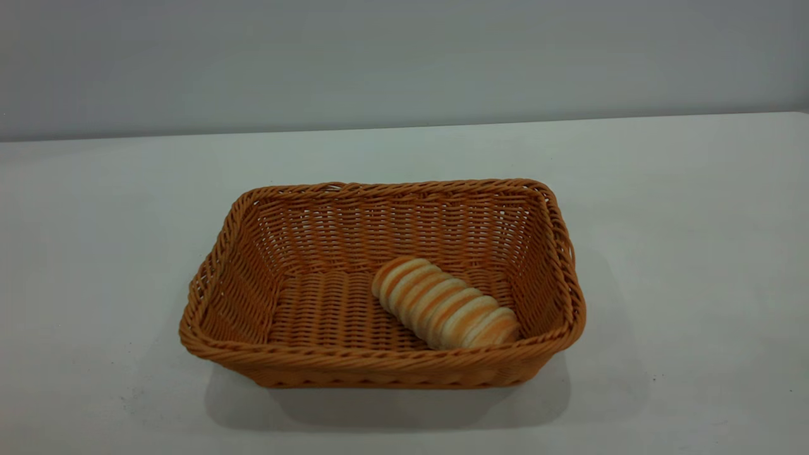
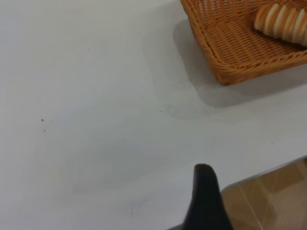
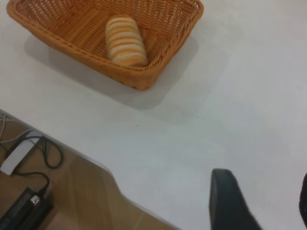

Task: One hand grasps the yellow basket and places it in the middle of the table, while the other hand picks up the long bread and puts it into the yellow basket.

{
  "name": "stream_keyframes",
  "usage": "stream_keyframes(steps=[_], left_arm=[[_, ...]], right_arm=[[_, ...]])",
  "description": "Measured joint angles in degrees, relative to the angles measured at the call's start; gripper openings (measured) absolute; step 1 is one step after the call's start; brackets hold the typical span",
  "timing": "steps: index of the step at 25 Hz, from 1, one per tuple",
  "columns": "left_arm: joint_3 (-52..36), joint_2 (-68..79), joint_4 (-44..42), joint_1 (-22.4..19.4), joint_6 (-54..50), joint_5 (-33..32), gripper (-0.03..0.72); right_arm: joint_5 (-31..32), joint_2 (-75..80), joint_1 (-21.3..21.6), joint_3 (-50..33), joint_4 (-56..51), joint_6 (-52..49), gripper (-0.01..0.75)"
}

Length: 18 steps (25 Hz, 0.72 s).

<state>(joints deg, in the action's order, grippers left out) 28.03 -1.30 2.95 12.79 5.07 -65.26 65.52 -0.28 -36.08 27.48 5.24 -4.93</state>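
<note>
Jaws: left gripper [image 2: 205, 191] shows one finger only, so open or closed cannot be told; right gripper [image 3: 261, 203] has fingers spread apart, holding nothing. Both sit back near the table [image 1: 695, 253] edge, well apart from the yellow basket [image 1: 379, 363]. Basket mid-table; the long bread [image 1: 442, 303] lies inside, toward its right.
</note>
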Motion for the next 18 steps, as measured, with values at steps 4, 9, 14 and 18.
stream_keyframes(steps=[4,9,14,18], left_arm=[[0.00,0.00,0.00,0.00,0.00,0.00,0.581],[0.00,0.00,0.00,0.00,0.00,0.00,0.581],[0.00,0.00,0.00,-0.25,0.00,0.00,0.581],[0.00,0.00,0.00,-3.66,0.00,0.00,0.581]], right_arm=[[0.00,0.00,0.00,0.00,0.00,-0.05,0.401],[-0.04,0.00,0.00,0.00,0.00,-0.07,0.401],[-0.04,0.00,5.79,0.00,-0.05,-0.07,0.401],[-0.04,0.00,14.54,0.00,-0.05,-0.07,0.401]])
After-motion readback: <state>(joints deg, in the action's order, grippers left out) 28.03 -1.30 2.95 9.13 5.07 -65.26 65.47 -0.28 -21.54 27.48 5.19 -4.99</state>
